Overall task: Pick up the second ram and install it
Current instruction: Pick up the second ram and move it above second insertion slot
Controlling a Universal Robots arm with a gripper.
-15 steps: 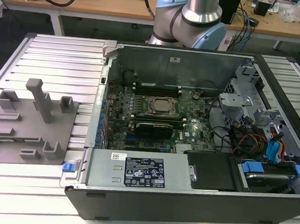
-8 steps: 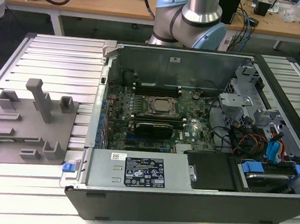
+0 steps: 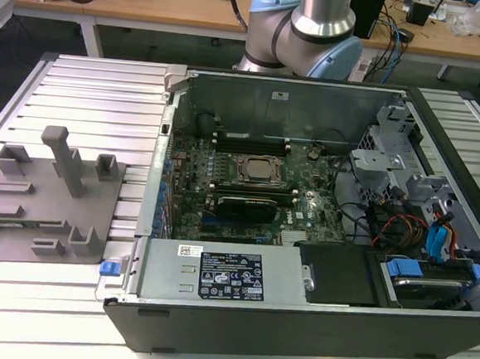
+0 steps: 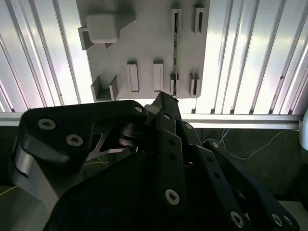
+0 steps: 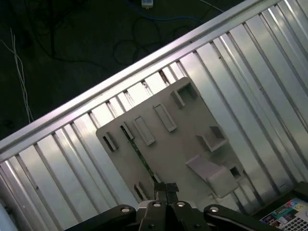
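While slotted edgewise in gray holder (image 4: 144, 43), second ram (image 4: 174, 48), thin green strip

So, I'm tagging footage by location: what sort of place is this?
Likely a robotics lab: a robot arm at a slotted metal table, an opened computer tower, cable-strewn desks behind.

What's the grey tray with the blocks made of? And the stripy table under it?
The grey tray looks like matte plastic, maybe printed: dull, even grey, no shine. The stripy table looks like bare metal, probably aluminium: silvery ribs catching bright light.
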